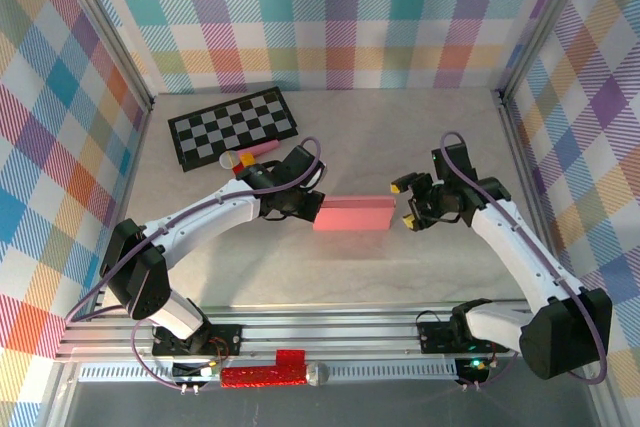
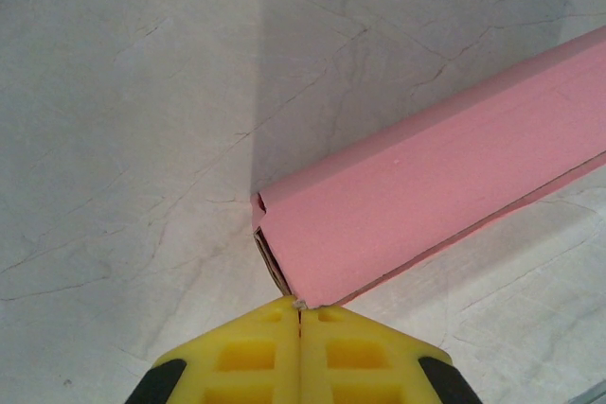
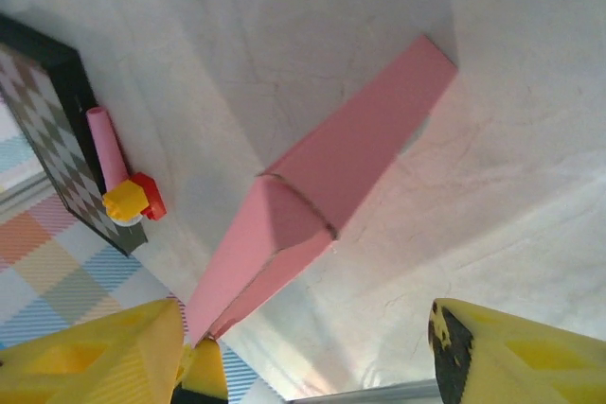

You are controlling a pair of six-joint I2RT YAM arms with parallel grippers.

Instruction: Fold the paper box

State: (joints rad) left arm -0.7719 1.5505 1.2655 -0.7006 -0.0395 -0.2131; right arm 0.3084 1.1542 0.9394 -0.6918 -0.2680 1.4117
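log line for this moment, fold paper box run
left gripper shut on paper box corner | right gripper open at opposite end | checkerboard behind, apart from box

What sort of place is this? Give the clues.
Likely a robot test cell: plaid-printed walls around a grey marbled tabletop, white left arm and white right arm bolted to an aluminium rail.

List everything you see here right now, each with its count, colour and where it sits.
salmon-pink card paper box: one, pink, middle
black-and-white checkered board: one, far left
pink cylinder block: one, at the board's near edge
small yellow block: one, at the cylinder's end
small red block: one, beside the yellow block
red strip: one, near edge
left gripper: one, yellow fingers, shut, at box's left end
right gripper: one, yellow fingers, open, at box's right end
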